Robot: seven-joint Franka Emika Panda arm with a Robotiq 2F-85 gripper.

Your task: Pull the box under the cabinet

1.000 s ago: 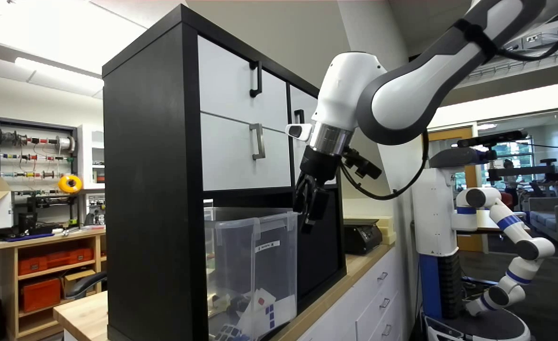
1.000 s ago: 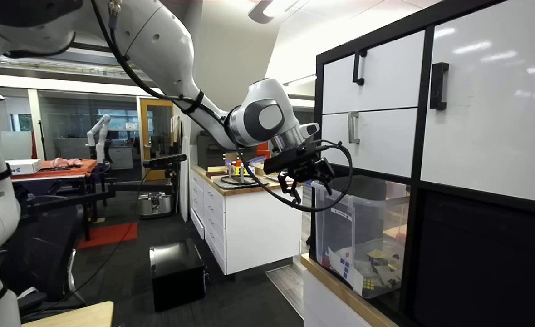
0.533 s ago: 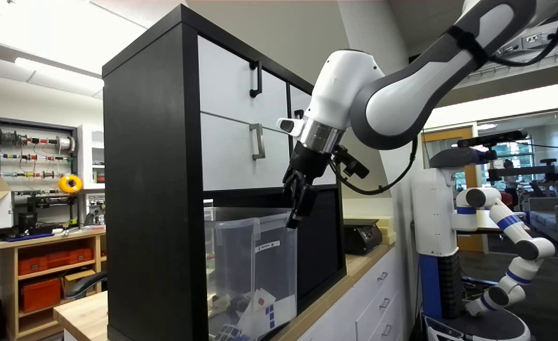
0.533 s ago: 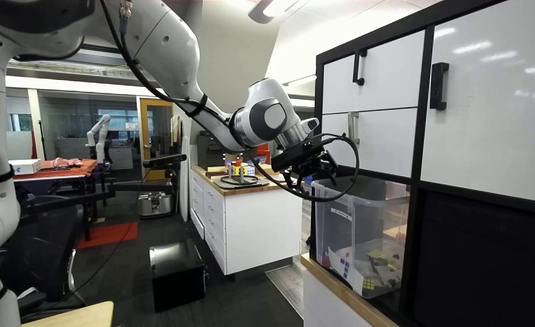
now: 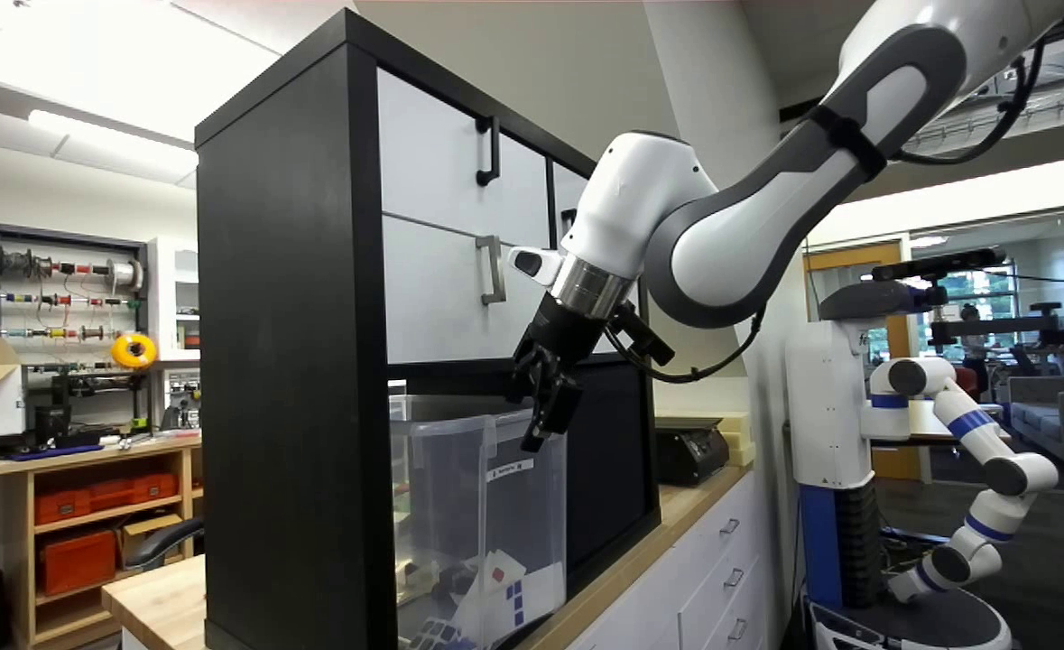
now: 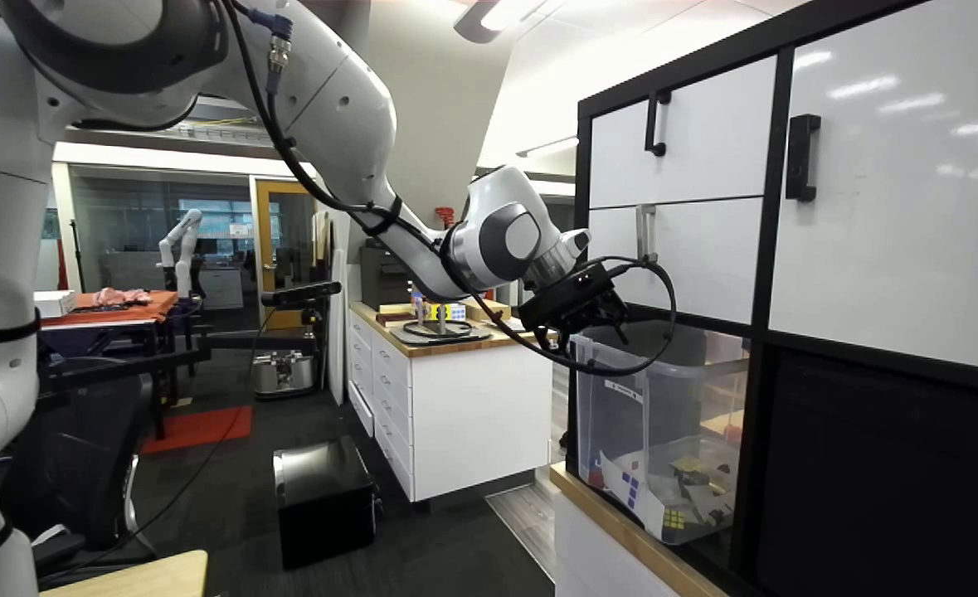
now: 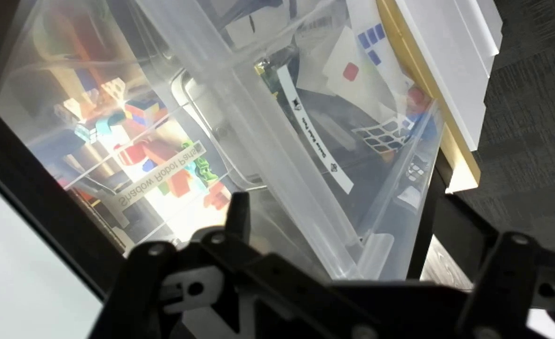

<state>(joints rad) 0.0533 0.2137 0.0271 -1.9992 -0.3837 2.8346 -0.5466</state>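
Observation:
The box point(image 5: 527, 515) is a large clear bin with white items and a cube inside, standing in a lower opening of the cabinet point(image 5: 279, 361). The box also shows in an exterior view point(image 6: 617, 423) and its rim in the wrist view point(image 7: 258, 136). The cabinet is black with white fronts and handles, also in an exterior view point(image 6: 878, 257). My gripper point(image 5: 524, 433) is open, fingers apart, by the top front rim of the box. It shows dark in an exterior view point(image 6: 584, 338) and in the wrist view point(image 7: 399, 249). Contact with the rim cannot be told.
The cabinet stands on a wood-topped counter point(image 5: 613, 578) with white drawers. A cabinet handle point(image 5: 493, 269) is close to my wrist. A black machine point(image 5: 689, 449) sits farther along the counter. A white island point(image 6: 484, 414) and a black box point(image 6: 323, 502) stand nearby. Another robot point(image 5: 843, 433) stands behind.
My gripper has moved toward the box, leftward in an exterior view and rightward in an exterior view, and has dropped slightly in the last half second. The box and cabinet have not moved.

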